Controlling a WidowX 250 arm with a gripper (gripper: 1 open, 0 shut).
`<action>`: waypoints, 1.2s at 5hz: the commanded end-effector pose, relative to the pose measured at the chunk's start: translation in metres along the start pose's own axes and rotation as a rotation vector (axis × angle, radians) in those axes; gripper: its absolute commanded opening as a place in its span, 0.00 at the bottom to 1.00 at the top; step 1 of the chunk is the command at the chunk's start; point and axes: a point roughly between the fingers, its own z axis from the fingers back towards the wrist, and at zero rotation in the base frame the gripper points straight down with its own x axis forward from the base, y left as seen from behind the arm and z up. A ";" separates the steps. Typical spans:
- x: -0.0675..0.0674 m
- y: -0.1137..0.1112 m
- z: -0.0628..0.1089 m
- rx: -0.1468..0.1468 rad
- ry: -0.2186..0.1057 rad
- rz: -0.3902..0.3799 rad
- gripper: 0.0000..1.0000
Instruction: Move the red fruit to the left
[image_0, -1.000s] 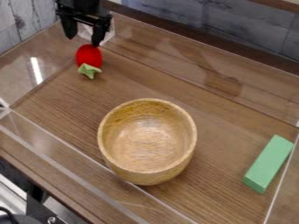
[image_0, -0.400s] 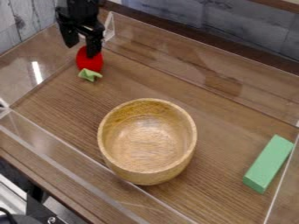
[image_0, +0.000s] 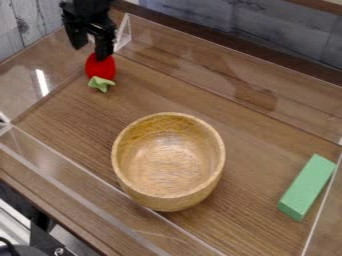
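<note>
The red fruit (image_0: 100, 68) lies on the wooden worktop (image_0: 201, 95) in the far left corner of the scene, its green leafy end turned toward the camera and resting on the wood. It is free: nothing grips it. The end effector (image_0: 88, 41) hangs directly above and a little behind it, pointing straight down, with its two dark fingers apart and the fruit below the right one. The fingertips look very near the top of the fruit, but I cannot tell if they touch it.

I judge that the open fingers are not placed so that they can go down on both sides of the fruit and close on it. The fruit is small, so it may slip or roll if the fingers close too high on it.

The wooden bowl (image_0: 168, 160) stands in the middle, well apart from the fruit, and the light-green block (image_0: 307, 187) lies at the far right. Neither stands in the way, because the fruit must go left
</note>
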 end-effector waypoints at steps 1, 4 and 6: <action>0.005 0.012 0.024 0.038 -0.072 0.020 1.00; 0.015 -0.022 0.095 0.028 -0.115 0.050 1.00; 0.037 -0.047 0.094 0.013 -0.118 0.008 0.00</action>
